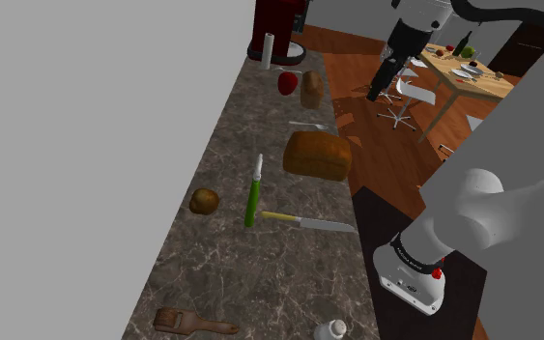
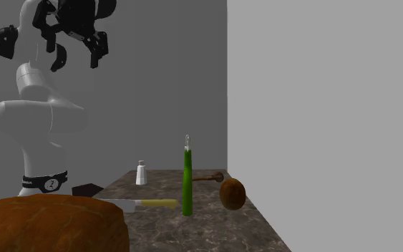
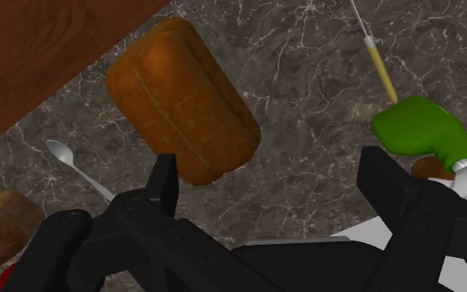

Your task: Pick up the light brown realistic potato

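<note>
Hand (image 2: 75, 60) wide open and empty, high above the bench (image 1: 260, 275)
Potato (image 1: 204, 201) lies on the marbled bench toward the grey wall, just beside the upright green bottle (image 1: 251, 203); yellow-handled knife (image 1: 308, 223) lies on the bottle's other side; bread loaf (image 3: 182, 99) sits beneath the spread fingers (image 3: 163, 178), well clear of them.

The white arm (image 2: 31, 118) reaches high, its black fingers (image 3: 163, 178) spread wide apart and pointing down.
</note>
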`<act>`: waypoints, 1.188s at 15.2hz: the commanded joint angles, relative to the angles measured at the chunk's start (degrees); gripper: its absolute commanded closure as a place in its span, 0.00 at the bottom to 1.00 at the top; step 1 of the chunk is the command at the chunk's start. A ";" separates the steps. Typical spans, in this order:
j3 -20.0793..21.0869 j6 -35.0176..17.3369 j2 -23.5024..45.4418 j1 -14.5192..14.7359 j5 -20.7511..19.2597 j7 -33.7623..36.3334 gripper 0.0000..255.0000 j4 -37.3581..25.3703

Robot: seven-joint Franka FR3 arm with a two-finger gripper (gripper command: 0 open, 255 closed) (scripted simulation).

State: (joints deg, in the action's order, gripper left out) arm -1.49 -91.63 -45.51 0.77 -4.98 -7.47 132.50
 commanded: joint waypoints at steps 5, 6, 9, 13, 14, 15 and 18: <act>2.03 -4.84 5.57 1.79 1.83 1.32 0.00 0.54; 2.53 -6.02 7.06 2.22 2.25 1.62 0.00 0.54; 4.07 -9.46 11.77 3.48 3.43 2.47 0.00 0.16; 6.09 -13.73 18.50 5.08 4.73 3.53 0.00 -1.17; 6.60 -14.73 20.24 5.46 5.00 3.78 0.00 -1.64; 7.12 -15.70 22.01 5.83 5.24 4.03 0.00 -2.17; 8.64 -18.41 27.45 6.89 5.81 4.78 0.00 -4.11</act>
State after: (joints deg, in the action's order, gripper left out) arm 6.81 -108.69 -20.03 7.40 0.72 -2.69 128.76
